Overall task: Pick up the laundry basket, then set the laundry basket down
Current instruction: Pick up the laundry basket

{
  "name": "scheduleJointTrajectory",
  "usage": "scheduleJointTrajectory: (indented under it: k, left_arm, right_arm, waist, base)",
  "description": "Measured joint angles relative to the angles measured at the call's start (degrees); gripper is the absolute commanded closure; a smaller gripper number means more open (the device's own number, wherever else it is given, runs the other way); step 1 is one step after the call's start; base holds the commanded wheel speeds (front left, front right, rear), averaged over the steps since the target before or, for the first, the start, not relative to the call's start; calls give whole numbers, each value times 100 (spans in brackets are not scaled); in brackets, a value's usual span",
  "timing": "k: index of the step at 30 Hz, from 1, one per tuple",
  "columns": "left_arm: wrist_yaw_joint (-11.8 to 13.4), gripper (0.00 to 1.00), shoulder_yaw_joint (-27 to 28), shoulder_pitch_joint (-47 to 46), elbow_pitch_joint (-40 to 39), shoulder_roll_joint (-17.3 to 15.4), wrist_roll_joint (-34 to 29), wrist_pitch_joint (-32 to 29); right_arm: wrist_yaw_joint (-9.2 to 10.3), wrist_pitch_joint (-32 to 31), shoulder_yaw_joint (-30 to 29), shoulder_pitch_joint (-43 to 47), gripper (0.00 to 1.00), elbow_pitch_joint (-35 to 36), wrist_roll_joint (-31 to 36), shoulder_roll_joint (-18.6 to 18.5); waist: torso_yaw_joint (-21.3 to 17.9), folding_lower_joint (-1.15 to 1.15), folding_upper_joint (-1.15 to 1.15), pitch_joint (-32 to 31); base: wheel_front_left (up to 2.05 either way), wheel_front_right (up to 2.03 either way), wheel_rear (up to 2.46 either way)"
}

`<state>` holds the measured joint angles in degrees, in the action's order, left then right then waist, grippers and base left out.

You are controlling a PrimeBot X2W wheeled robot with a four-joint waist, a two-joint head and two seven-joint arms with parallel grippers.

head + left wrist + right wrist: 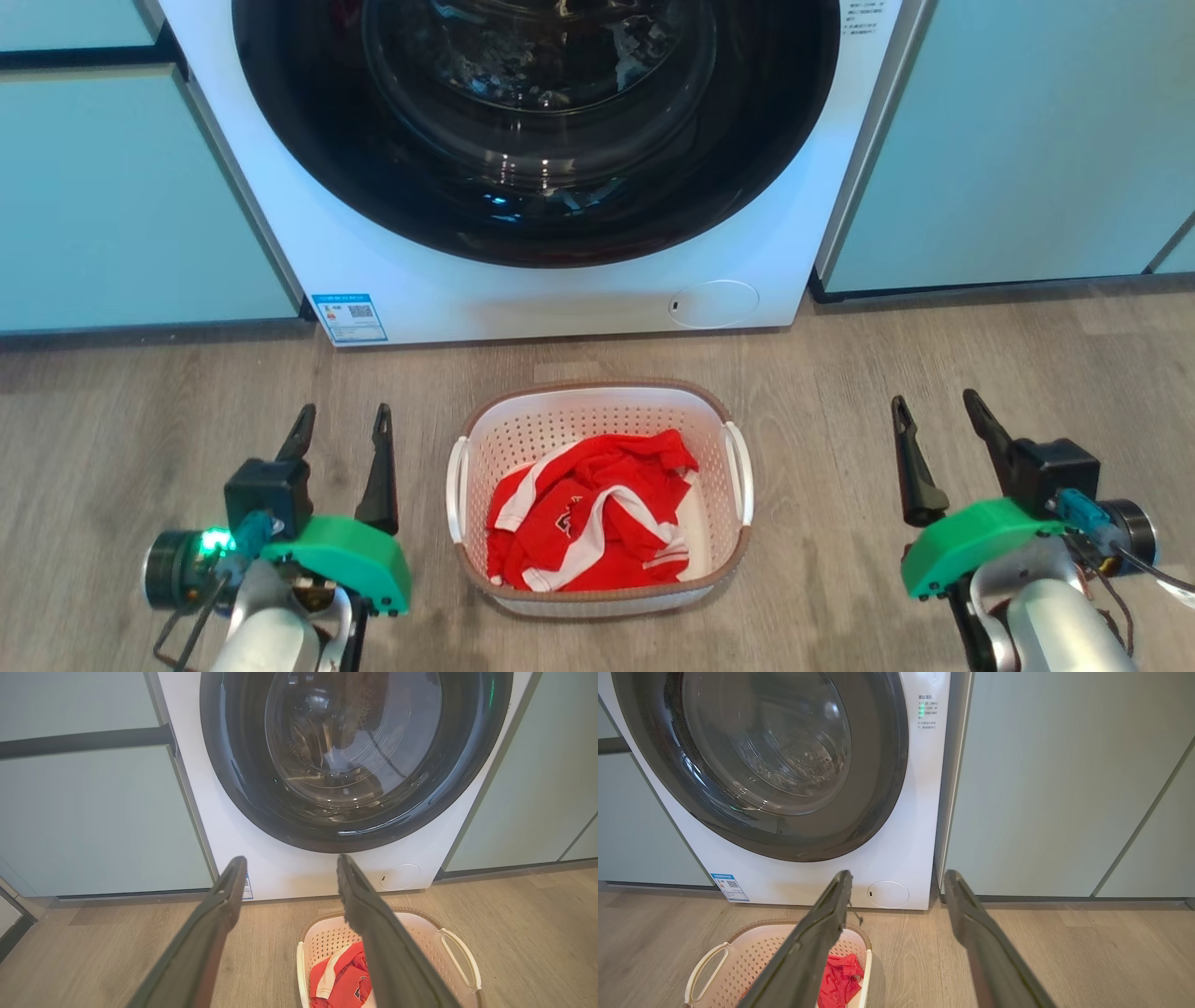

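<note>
The laundry basket [597, 411] stands on the wooden floor in front of the washing machine, white and perforated with a brown rim and a white handle on each side. A red and white garment [588, 513] lies inside it. My left gripper [341, 420] hovers open to the basket's left, apart from it. To the basket's right, farther off, my right gripper [934, 411] is open too. The basket [434, 938] sits at the lower right of the left wrist view, behind my left gripper [292, 861]. It lies low and left in the right wrist view, basket [752, 952] partly behind my right gripper [899, 875].
A white front-loading washing machine [560, 299] with a dark round door stands just behind the basket. Pale green cabinet fronts [121, 196] flank it on both sides. Bare wooden floor [822, 485] stretches left and right of the basket.
</note>
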<state>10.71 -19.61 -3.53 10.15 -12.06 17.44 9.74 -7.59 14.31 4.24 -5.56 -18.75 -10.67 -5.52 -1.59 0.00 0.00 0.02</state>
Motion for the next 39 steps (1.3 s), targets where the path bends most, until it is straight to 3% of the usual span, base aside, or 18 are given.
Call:
scheduleJointTrajectory:
  k: [7, 17, 33, 39]
  left_arm:
    - [-1, 0, -21, -2, 14, -2, 31, 18]
    - [-19, 0, -31, -522, 158, -18, 30, 166]
    - [-275, 0, -19, -1795, 794, 47, 23, 354]
    - [-481, 0, -31, -2344, 1292, 193, 21, 438]
  right_arm:
    - [0, -1, 37, -3, 0, -24, 0, -2]
    - [0, 0, 66, -401, 0, -47, 2, -1]
    - [0, 1, 142, -1352, 0, -281, 12, 2]
    - [0, 19, 227, -1740, 0, -553, 11, 5]
  waist:
    - [9, 0, 0, 110]
    - [4, 0, 0, 762]
    - [-16, 1, 0, 2224]
    - [-29, 2, 0, 2787]
  base:
    - [0, 0, 0]
    - [0, 0, 0]
    - [0, 0, 0]
    - [0, 0, 0]
